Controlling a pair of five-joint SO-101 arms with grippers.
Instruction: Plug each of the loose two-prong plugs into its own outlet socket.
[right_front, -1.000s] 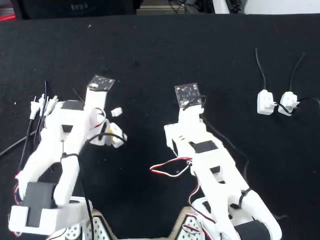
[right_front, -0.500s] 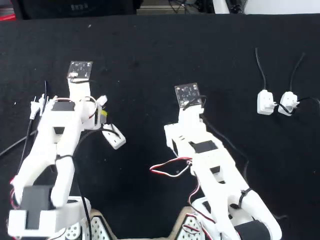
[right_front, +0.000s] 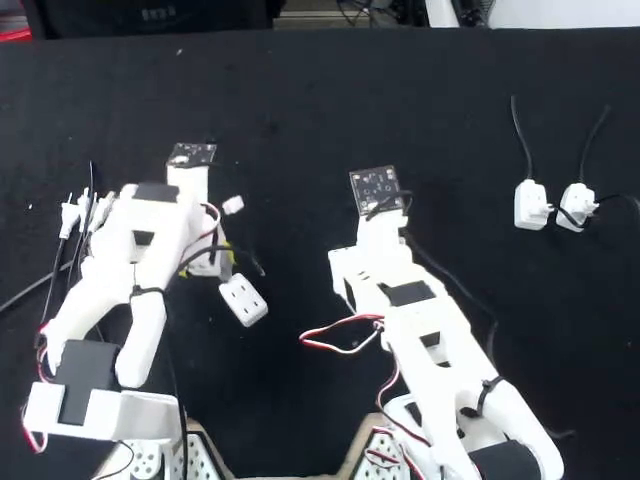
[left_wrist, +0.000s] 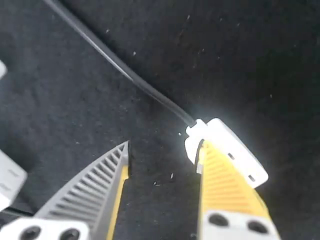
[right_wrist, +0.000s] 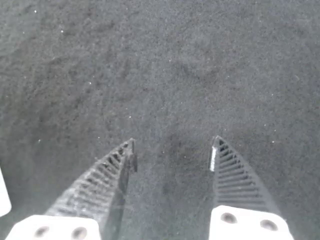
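On my left wrist view the left gripper (left_wrist: 162, 150) is released, its yellow-lined fingers (left_wrist: 227, 195) spread with bare black surface (left_wrist: 250, 50) between them. A white socket block lies flat just beside one fingertip, touching it or nearly so, and partly hidden behind that finger. Its black cable (left_wrist: 120, 65) trails away across the cloth. Nothing is grasped.

From the high view, the left arm (right_front: 140, 240) stretches over the left of the frame. Just below and to the right of its wrist, a white socket block (right_front: 243, 300) lies tilted on the surface, with four small holes showing in its face. A small white piece (right_front: 232, 205) sits just right of the arm's wrist; from here I can't make out whether it is a plug. At the far left edge, a bunch of loose plugs (right_front: 72, 212) with thin cables lies beside the arm.

The right arm (right_front: 410, 300) runs up the centre of the frame. On its wrist view the right gripper (right_wrist: 173, 145) is released too, fingers apart over bare surface, holding nothing.

At the right of the high view, well apart from both arms, two white blocks (right_front: 530, 203) sit side by side. Each has a dark cable running toward the top of the frame.
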